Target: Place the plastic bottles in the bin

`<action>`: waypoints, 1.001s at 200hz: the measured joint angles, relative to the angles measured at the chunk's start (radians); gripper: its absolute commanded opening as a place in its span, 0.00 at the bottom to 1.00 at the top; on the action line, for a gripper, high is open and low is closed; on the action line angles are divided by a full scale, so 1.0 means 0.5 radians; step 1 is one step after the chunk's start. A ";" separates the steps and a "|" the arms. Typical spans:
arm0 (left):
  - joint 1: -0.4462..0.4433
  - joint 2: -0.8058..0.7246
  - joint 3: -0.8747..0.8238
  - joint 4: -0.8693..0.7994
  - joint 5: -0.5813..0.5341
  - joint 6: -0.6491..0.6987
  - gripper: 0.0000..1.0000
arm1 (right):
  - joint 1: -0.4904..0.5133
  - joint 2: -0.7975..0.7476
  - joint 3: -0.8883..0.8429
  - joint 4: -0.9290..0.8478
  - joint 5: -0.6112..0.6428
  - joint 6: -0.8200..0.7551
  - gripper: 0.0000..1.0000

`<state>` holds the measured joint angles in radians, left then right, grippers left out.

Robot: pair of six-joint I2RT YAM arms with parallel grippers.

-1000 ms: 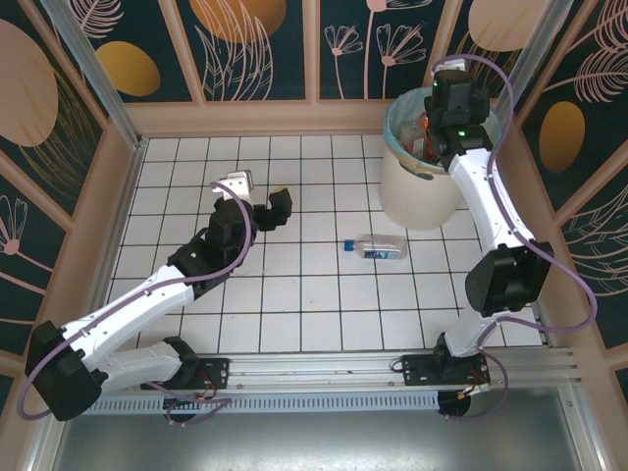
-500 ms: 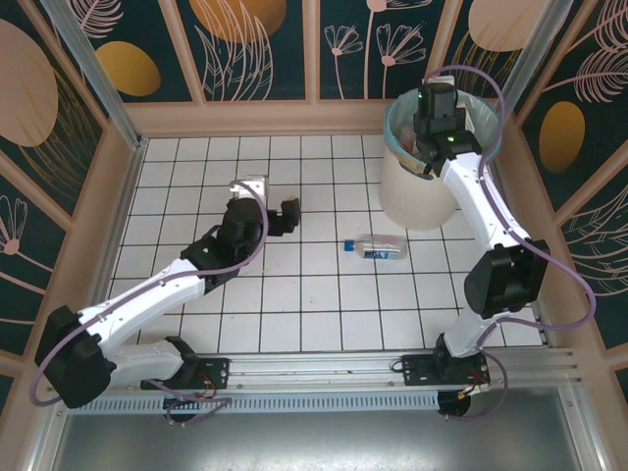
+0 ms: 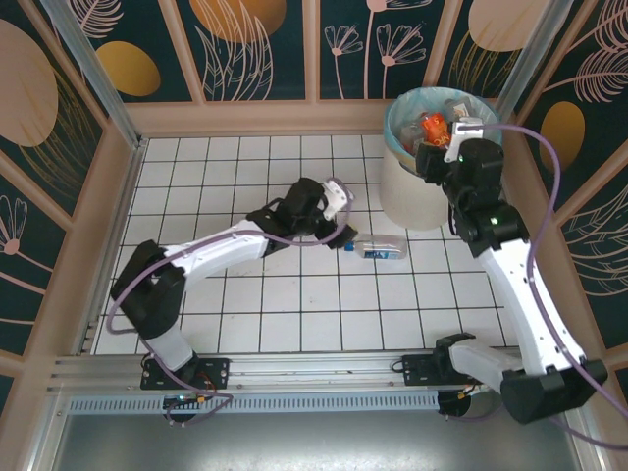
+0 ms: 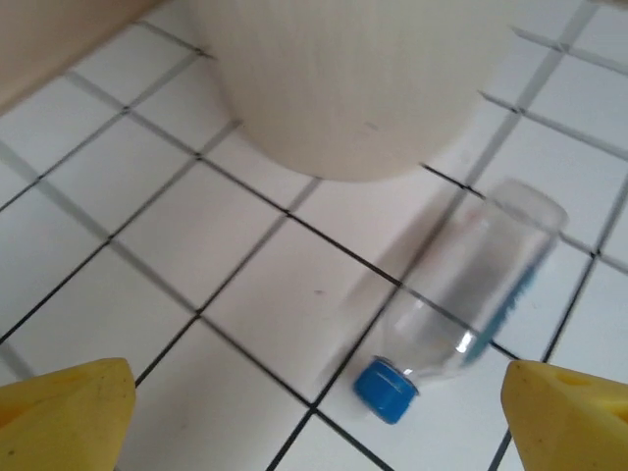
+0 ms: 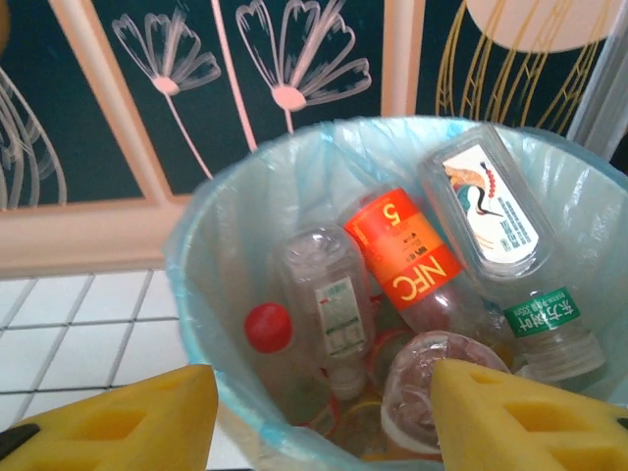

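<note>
Bottle (image 4: 461,294) lies beside the bin (image 4: 363,88), just ahead of the left gripper (image 4: 314,422), jaws wide apart; right gripper (image 5: 324,432) hangs above the bin, jaws apart.

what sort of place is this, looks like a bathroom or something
Probably a robot test cell, not a real room: a small tiled floor boxed in by printed panels, with the left arm and right arm bolted to a metal rail.

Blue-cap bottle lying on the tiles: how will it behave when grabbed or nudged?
The bottle looks empty and clear, so probably light and squashy. Lying on its side on glossy tiles, it would likely roll or skid if nudged.
</note>
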<state>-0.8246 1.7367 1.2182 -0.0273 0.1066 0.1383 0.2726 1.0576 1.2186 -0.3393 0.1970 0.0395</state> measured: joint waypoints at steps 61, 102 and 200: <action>-0.079 0.560 0.243 -0.014 0.236 0.426 0.98 | 0.080 -0.066 -0.096 0.005 -0.128 0.052 0.61; -0.075 0.756 0.394 -0.012 0.274 0.496 0.89 | 0.093 -0.063 -0.114 0.060 -0.167 0.044 0.61; -0.071 0.777 0.311 0.110 0.555 0.500 0.58 | 0.114 -0.064 -0.165 0.142 -0.188 0.040 0.61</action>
<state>-0.8600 2.1250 1.3735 0.0277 0.3840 0.3882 0.3294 1.0256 1.1362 -0.2684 0.1028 0.0593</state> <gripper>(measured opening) 0.599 0.612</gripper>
